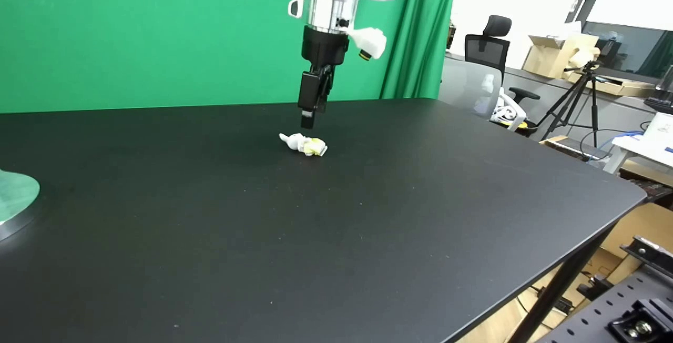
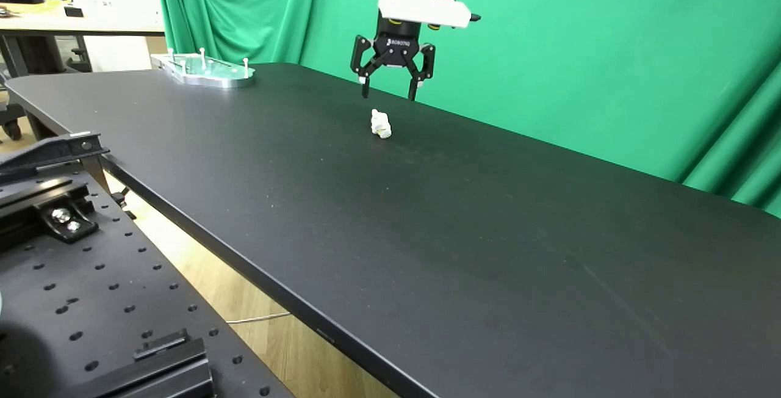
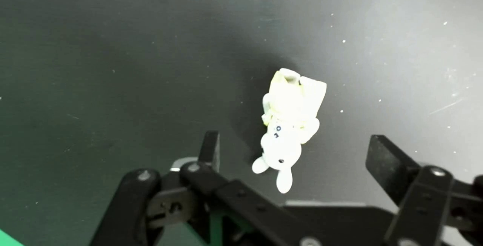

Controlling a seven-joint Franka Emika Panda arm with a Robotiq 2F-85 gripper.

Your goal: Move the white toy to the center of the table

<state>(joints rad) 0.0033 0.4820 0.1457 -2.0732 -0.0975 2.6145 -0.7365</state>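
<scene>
The white toy (image 3: 289, 127) lies below the spread gripper (image 2: 388, 95), long axis nearly square to the closing line, height gap hard to judge

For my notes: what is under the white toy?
The white toy lies on the black table; in the wrist view, its dark surface shows around the toy. The patch directly beneath is covered by the toy's body, so whether anything thin is hidden there cannot be told.
</scene>
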